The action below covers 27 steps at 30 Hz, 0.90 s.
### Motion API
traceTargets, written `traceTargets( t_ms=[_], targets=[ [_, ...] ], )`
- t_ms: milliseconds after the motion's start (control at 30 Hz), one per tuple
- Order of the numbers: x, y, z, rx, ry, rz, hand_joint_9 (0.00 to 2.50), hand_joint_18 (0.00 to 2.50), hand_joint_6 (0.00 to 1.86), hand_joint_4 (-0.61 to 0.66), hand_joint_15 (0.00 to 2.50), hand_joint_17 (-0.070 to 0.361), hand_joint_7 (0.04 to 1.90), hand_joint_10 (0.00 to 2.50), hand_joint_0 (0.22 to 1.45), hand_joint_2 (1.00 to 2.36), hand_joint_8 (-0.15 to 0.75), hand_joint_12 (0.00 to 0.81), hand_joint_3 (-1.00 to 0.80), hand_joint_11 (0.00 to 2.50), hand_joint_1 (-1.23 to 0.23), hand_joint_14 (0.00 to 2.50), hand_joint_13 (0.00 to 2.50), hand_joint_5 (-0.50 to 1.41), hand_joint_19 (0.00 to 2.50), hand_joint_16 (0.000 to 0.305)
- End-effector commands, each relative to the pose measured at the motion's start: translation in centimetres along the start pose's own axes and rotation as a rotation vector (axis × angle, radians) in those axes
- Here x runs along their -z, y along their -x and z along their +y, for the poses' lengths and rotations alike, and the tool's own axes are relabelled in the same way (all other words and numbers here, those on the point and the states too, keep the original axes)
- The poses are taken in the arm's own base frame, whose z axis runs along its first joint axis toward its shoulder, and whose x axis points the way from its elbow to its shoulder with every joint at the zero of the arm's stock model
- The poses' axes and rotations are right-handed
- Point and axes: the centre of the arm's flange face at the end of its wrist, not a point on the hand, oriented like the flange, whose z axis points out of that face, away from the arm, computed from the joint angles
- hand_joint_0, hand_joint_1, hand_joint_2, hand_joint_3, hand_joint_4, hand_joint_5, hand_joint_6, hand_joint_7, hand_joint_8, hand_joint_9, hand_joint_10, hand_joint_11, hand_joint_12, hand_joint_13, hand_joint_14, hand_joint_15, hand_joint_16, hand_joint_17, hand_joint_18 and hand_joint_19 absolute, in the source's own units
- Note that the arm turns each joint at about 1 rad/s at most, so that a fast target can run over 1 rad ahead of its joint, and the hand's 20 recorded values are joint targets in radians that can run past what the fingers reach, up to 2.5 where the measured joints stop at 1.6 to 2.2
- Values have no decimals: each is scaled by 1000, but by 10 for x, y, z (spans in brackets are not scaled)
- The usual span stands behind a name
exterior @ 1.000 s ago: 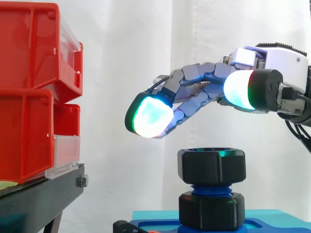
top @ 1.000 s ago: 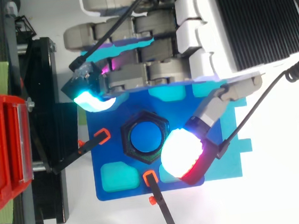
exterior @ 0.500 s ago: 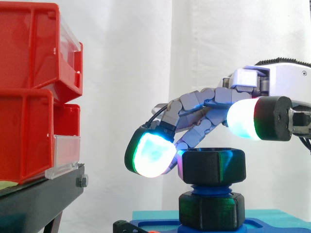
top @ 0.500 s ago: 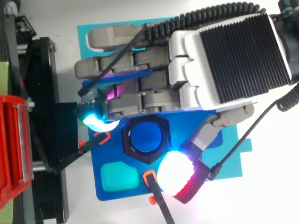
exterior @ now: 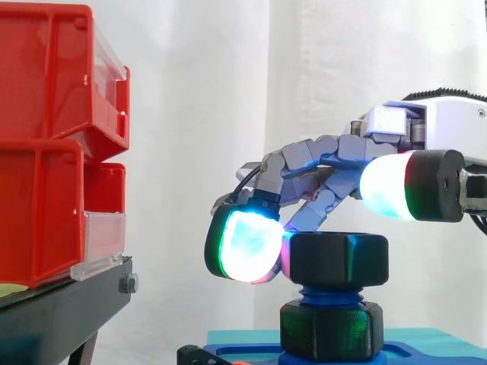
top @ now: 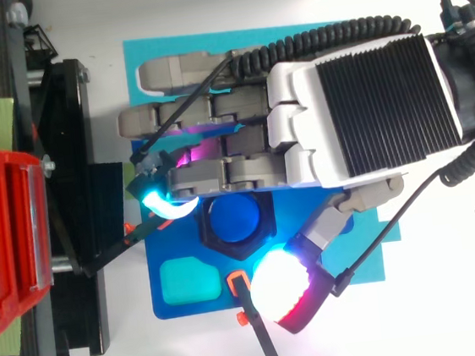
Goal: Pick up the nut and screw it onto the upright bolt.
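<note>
Plastic by its look, so probably light, stiff and smooth-faced, the black hexagonal nut (exterior: 338,258) sits atop the blue upright bolt (exterior: 329,293) just below the hand (top: 357,106), its fingers (exterior: 304,163) loosely curved and grasping nothing; opposite flats should offer the surest hold.

Robotics lab bench: white curtain (exterior: 198,114) backdrop, stacked red bins (exterior: 53,137) on black stand (exterior: 61,312), blue fixture plate (top: 168,309).

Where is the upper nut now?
The upper nut sits lower centre-right in the side view, on the blue bolt, above the lower nut, under the hand.
</note>
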Motion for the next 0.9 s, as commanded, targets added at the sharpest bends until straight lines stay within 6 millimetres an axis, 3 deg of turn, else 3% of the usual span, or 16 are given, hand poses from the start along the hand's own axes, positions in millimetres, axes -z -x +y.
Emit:
traceTargets(
  t_ms=[0, 433, 867],
  targets=[
    [1, 1, -3, 1, -2, 0, 850, 0, 505, 227, 0, 56, 1121, 0, 507, 1000, 212, 253, -500, 0, -138, 0, 350, -8, 0, 25],
    [5, 2, -11, 1, -11, 3, 1036, 49, 501, 115, 0, 42, 1436, 0, 525, 1000, 226, 224, -500, 0, -175, 0, 512, 53, 0, 19],
    [14, 5, -30, 7, -21, -2, 1269, 318, 541, 136, 0, 24, 1398, 0, 530, 1000, 207, 168, -500, 0, -197, 0, 756, 77, 0, 11]
  ],
)
